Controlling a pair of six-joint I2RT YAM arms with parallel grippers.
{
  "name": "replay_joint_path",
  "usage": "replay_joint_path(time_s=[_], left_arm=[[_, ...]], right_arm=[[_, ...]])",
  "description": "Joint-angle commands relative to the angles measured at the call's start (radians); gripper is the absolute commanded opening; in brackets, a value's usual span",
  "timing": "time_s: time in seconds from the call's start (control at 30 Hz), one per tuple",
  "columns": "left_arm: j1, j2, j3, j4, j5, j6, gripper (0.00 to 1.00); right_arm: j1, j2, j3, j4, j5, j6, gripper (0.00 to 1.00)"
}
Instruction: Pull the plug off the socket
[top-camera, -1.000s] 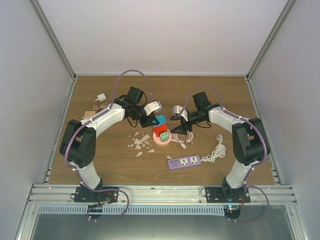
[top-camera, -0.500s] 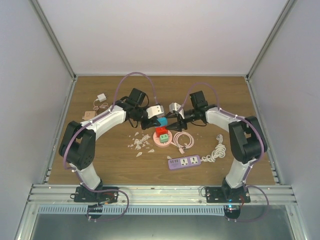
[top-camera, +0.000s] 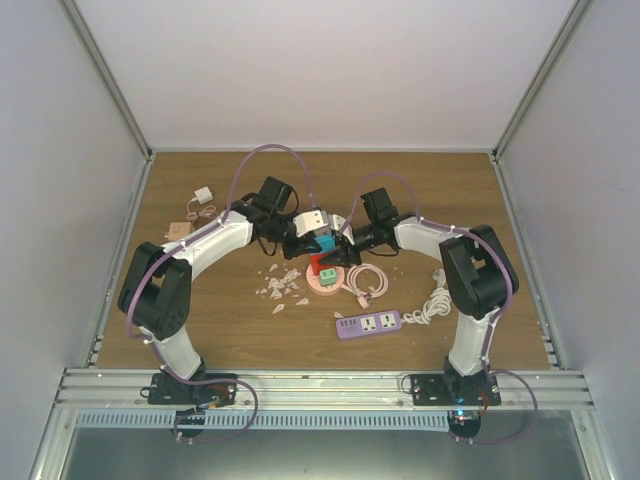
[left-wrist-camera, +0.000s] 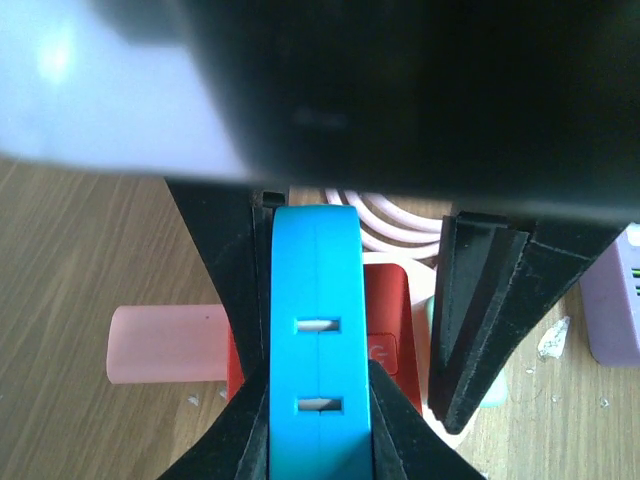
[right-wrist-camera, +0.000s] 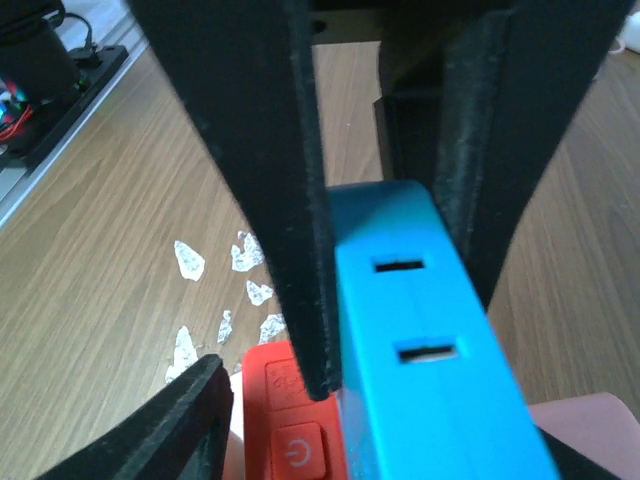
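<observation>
A blue plug (top-camera: 323, 243) with two slots in its face sits over a red socket block (top-camera: 325, 264) that has a power button. Under the red block are a green block (top-camera: 328, 275) and a pink base (top-camera: 322, 287). My left gripper (top-camera: 312, 244) is shut on the blue plug (left-wrist-camera: 315, 280), its pads pressing both sides. My right gripper (top-camera: 339, 247) has come in from the opposite side. Its fingers straddle the same blue plug (right-wrist-camera: 430, 400), and a gap shows on one side. The red socket block (right-wrist-camera: 290, 425) shows beside it. Whether plug and socket are still joined is hidden.
A purple power strip (top-camera: 368, 324) with a white cord (top-camera: 436, 300) lies front right. A coiled pink cable (top-camera: 366, 281) lies beside the pink base. White scraps (top-camera: 282, 287) are scattered front left. A white adapter (top-camera: 203, 195) lies at the back left.
My right arm swung left from the pink cable to the stack, and its jaws narrowed around the blue plug. My left gripper shifted slightly right, still shut.
</observation>
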Motion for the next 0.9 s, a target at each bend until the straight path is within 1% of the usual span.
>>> replay_joint_path(time_s=[0.0, 0.13, 0.27, 0.87], left_arm=[[-0.014, -0.052, 0.011, 0.104, 0.077, -0.02, 0.1], [-0.013, -0.061, 0.025, 0.112, 0.094, -0.023, 0.09], [-0.013, -0.072, 0.033, 0.11, 0.117, -0.023, 0.09], [0.032, -0.114, 0.042, 0.15, 0.262, -0.089, 0.03]], right_arm=[[0.012, 0.032, 0.01, -0.002, 0.016, -0.013, 0.5], [0.012, 0.039, -0.001, 0.016, 0.048, -0.011, 0.41], [0.012, 0.04, -0.015, 0.025, 0.068, -0.02, 0.36], [0.007, 0.048, -0.041, 0.03, 0.091, -0.045, 0.36]])
